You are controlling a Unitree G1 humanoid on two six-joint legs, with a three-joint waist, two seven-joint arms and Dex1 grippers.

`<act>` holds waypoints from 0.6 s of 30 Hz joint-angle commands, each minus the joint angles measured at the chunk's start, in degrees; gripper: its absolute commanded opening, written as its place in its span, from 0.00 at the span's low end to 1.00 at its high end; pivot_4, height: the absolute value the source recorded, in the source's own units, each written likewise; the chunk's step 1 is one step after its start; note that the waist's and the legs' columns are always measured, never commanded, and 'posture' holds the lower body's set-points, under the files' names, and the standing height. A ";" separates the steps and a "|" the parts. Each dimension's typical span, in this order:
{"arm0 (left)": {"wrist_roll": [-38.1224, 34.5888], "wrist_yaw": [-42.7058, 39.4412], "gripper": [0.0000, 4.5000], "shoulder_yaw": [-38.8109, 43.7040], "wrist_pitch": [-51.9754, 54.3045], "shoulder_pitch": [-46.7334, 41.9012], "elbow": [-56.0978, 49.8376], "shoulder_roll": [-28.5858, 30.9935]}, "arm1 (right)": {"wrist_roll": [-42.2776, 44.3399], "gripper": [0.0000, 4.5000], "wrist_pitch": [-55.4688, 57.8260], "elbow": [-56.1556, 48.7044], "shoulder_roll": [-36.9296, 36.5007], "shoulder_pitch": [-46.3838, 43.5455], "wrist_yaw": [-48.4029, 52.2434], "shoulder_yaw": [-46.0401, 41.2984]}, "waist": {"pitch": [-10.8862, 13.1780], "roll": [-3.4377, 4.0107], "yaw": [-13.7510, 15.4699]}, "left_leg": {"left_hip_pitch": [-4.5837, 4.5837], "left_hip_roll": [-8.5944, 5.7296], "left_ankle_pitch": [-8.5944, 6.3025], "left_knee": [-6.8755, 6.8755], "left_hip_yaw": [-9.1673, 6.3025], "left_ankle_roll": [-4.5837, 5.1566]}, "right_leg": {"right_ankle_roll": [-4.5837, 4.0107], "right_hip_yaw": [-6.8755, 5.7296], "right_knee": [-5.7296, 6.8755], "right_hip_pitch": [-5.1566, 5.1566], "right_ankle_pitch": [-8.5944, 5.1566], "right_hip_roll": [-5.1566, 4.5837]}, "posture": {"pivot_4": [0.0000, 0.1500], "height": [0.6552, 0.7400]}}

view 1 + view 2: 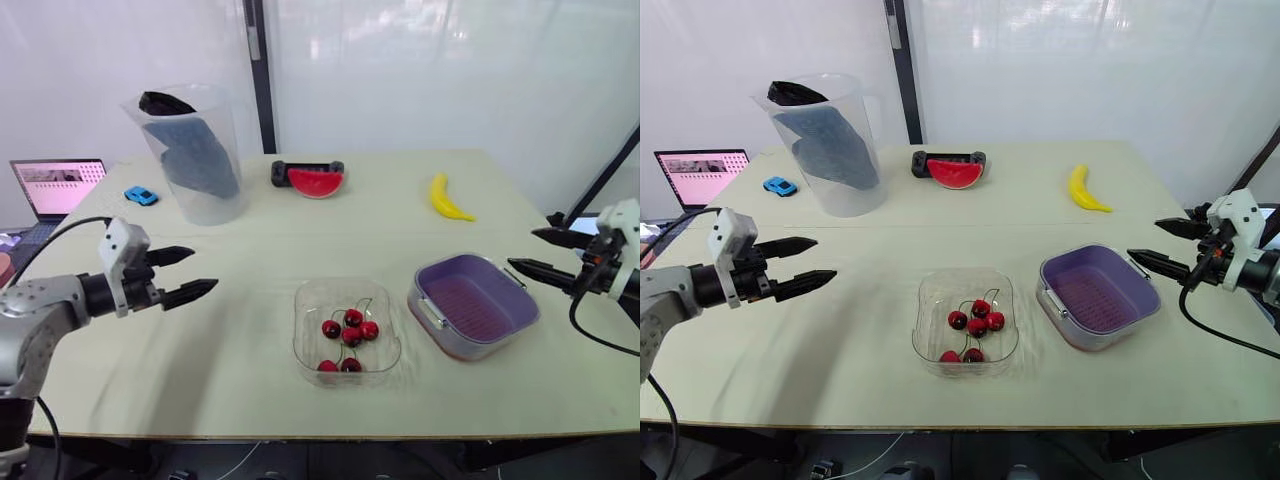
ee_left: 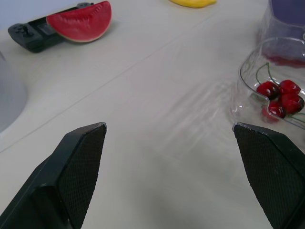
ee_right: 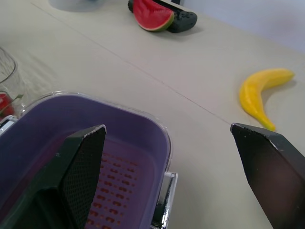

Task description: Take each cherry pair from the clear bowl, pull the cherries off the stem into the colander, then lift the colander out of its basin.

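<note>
A clear bowl (image 1: 346, 300) near the table's front middle holds several red cherries (image 1: 351, 330) on green stems. Just right of it sits the purple colander (image 1: 473, 305) in its clear basin, with nothing inside. My left gripper (image 1: 185, 272) hovers open over the table, well left of the bowl, its fingers (image 2: 78, 162) pointing toward the cherries (image 2: 281, 95). My right gripper (image 1: 530, 251) is open at the table's right edge, close to the colander's (image 3: 95, 157) far right corner and apart from it.
A tall clear jug (image 1: 195, 150) with dark cloth stands at the back left, a small blue toy car (image 1: 140, 195) beside it. A watermelon slice (image 1: 316, 181) leans on a black game controller at the back middle. A banana (image 1: 446, 198) lies back right. A laptop (image 1: 58, 185) sits at the left.
</note>
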 commanded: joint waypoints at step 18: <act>-2.13 -0.55 0.99 -0.64 3.58 -5.83 -0.97 -1.36 | 4.19 1.00 4.22 -5.68 -0.79 1.02 -1.51 -3.44 | 0.00 0.00 -0.04 | 0.00 0.00 0.00 0.05 0.00 0.00 | 0.00 0.00 0.12 -0.01 0.00 0.01 | 1.00 1.00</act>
